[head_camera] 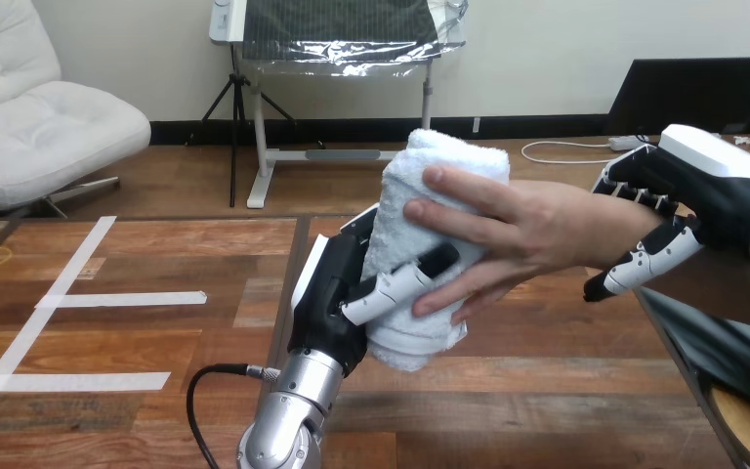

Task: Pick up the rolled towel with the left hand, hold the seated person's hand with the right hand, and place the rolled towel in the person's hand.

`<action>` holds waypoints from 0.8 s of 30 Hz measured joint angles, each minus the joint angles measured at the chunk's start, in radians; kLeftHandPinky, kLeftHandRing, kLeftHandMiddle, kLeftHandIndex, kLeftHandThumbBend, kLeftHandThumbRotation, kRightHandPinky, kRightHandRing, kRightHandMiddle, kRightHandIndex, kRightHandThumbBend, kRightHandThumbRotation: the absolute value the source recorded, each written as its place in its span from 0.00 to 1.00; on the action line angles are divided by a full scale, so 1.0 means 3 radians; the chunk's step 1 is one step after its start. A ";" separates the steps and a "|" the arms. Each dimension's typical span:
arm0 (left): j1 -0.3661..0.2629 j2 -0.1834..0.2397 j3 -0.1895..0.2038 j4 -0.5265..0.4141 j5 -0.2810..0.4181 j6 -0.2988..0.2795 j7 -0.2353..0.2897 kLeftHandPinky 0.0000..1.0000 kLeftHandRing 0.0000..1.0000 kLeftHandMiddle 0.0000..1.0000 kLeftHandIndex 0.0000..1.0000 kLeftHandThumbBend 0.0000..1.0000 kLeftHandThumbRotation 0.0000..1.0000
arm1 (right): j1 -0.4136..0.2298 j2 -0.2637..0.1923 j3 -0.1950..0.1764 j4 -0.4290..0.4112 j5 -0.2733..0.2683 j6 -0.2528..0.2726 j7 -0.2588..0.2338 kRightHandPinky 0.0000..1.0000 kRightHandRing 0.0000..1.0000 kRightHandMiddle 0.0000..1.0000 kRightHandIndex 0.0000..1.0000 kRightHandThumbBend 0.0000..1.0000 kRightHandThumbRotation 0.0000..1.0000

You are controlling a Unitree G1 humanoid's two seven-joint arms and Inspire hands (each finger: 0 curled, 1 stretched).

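The left robot hand (337,293) comes up from the bottom edge and grips the rolled towel (397,220). Its thumb (400,283) is curled across the front of the roll and its palm is pressed against the towel's left side. The towel stands nearly upright, leaning a little, and is held up off the bench (156,264) near the middle of the view.

The person's hand (518,230) reaches in from the right. Its fingers are spread over the towel's right side and touch the cloth just above the robot thumb, so both hands are on the towel.

The right robot hand (713,191) is at the person's wrist (610,230). Its fingers are curled over the top of the wrist and its thumb lies across the near side.

White tape strips (122,299) lie on the bench at the left, well apart from the hands.
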 measured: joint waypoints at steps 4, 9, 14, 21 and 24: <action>0.0000 0.0000 0.0000 -0.0011 -0.0004 0.0000 -0.0032 0.59 0.66 0.67 0.72 1.00 1.00 | 0.0000 -0.0008 0.0000 0.0000 -0.0030 -0.0016 -0.0006 0.45 0.51 0.56 0.59 0.95 0.20; 0.0000 0.0001 0.0000 -0.0015 0.0015 -0.0017 -0.0032 0.63 0.68 0.69 0.72 1.00 1.00 | 0.0000 -0.0022 0.0001 0.0000 -0.0055 -0.0018 -0.0005 0.45 0.52 0.57 0.60 0.95 0.21; 0.0000 0.0001 -0.0001 -0.0015 0.0025 -0.0050 -0.0032 0.66 0.71 0.70 0.73 1.00 1.00 | 0.0000 -0.0026 0.0001 0.0001 -0.0086 -0.0014 -0.0003 0.46 0.53 0.58 0.60 0.95 0.21; -0.0002 0.0001 -0.0008 -0.0015 0.0027 -0.0076 -0.0036 0.68 0.72 0.71 0.74 1.00 1.00 | 0.0000 -0.0027 0.0001 0.0006 -0.0094 -0.0014 -0.0003 0.45 0.53 0.58 0.60 0.95 0.21; -0.0002 0.0001 -0.0008 -0.0015 0.0023 -0.0084 -0.0044 0.69 0.73 0.72 0.74 1.00 1.00 | 0.0000 -0.0027 0.0002 0.0007 -0.0097 -0.0014 0.0000 0.45 0.53 0.58 0.60 0.94 0.22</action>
